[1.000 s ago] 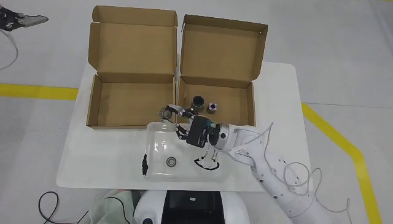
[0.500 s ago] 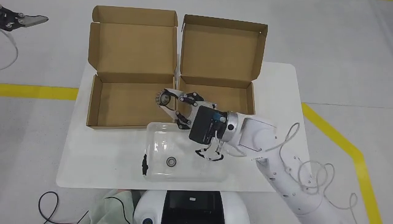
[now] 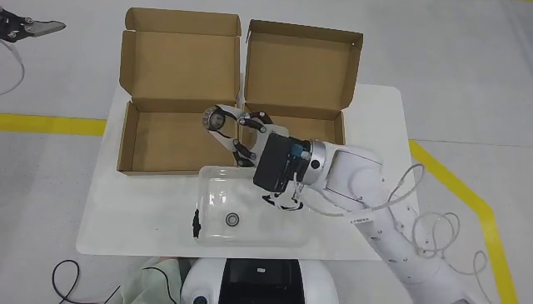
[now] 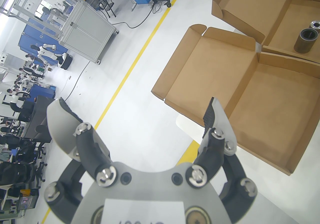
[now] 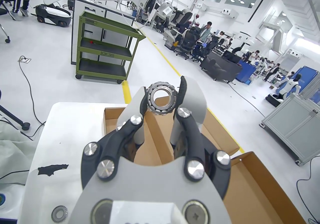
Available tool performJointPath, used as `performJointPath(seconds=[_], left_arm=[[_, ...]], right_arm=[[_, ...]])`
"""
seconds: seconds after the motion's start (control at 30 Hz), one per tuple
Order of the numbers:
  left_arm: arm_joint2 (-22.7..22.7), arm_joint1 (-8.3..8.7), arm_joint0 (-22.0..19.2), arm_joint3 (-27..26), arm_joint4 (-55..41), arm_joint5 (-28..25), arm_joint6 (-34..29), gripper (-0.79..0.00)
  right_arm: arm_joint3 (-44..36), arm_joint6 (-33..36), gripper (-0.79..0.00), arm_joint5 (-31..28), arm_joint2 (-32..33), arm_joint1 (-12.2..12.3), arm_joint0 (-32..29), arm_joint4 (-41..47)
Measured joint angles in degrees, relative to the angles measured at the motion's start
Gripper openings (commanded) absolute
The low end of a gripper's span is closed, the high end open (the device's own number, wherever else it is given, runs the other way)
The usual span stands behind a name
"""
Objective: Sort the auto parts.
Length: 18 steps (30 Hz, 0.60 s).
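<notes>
Cardboard boxes stand side by side at the back of the white desk (image 3: 375, 137) with their lids folded back: the left box (image 3: 166, 142) and the right box (image 3: 321, 133), touching along their shared wall. The right gripper (image 3: 218, 122) pinches a steel bearing (image 3: 216, 119) by its outer rim between its two fingers. It hangs over the right end of the left box, near that shared wall. From the right wrist, rollers show around the bearing's rim and the box floor lies beneath it. In the right box a dark cylinder (image 4: 305, 41) stands upright with a small metal part (image 4: 314, 24) just beside it. A clear tray (image 3: 258, 221) sits at the desk's front edge, just in front of the boxes, with a small ring (image 3: 233, 218) lying flat in it. The left gripper (image 4: 136, 109) is spread wide and holds nothing; it is off past the desk's left side, above the floor and well apart from the boxes.
</notes>
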Motion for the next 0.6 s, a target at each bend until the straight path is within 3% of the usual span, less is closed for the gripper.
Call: performJointPath(seconds=[0.6], left_arm=[[0.0, 0.00, 0.0, 0.0, 0.0, 0.0, 0.0, 0.000]], right_arm=[[1.4, 0.6, -0.785, 2.3, -1.0, -0.4, -1.1, -2.7]])
